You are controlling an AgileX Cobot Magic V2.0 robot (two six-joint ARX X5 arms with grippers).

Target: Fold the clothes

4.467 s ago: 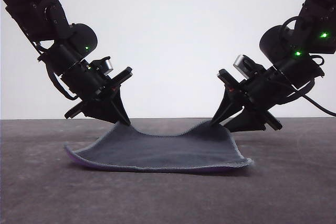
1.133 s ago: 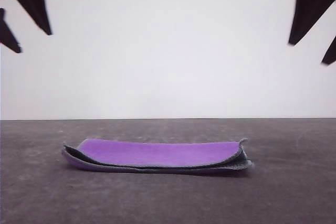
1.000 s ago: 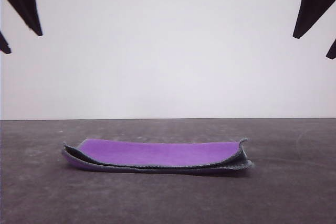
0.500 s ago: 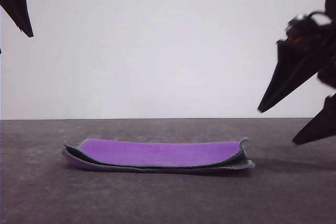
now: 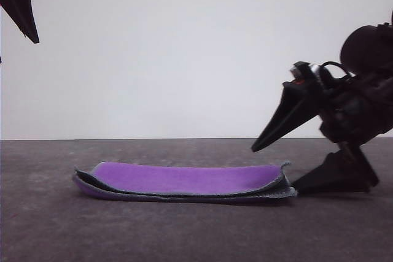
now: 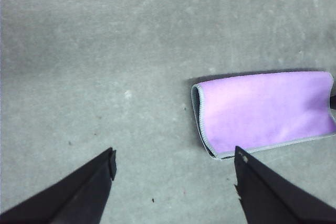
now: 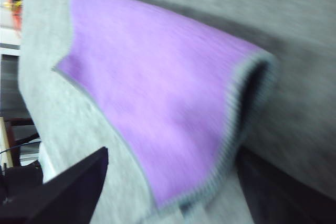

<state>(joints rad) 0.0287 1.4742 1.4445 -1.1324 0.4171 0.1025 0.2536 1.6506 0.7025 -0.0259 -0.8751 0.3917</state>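
Item: cloth (image 5: 184,180). Small soft square, lying folded once on the table (image 5: 49,231), purple face up, dark grey face tucked inside, grey stitched hem along the edges. Position: middle of the table, slightly left of centre in the front view. The two layers do not lie quite flush; the right end gapes open a little and its top corner curls upward.

Handling, judged: light, limp, no stiffness of its own. It will drape and sag from any single hold. The pile looks grippy rather than slick, so pads should keep it, though the top layer may slide over the lower one if dragged. Not fragile. Best hold for a second fold: the right end, at the hem, taking both layers together where they gape; a pinch on the top layer alone would undo the first fold.

Right gripper (image 5: 273,167): low at the cloth's right end, jaws spread wide, one finger angled above the curled corner, the other down on the table just beside the hem. Nothing held. The right wrist view is blurred but shows the open end between the fingers.

Left gripper (image 6: 173,163): raised high at far left, well apart from the cloth, jaws wide and empty.

Risk, judged: closing short of the lower layer and lifting only the upper one.
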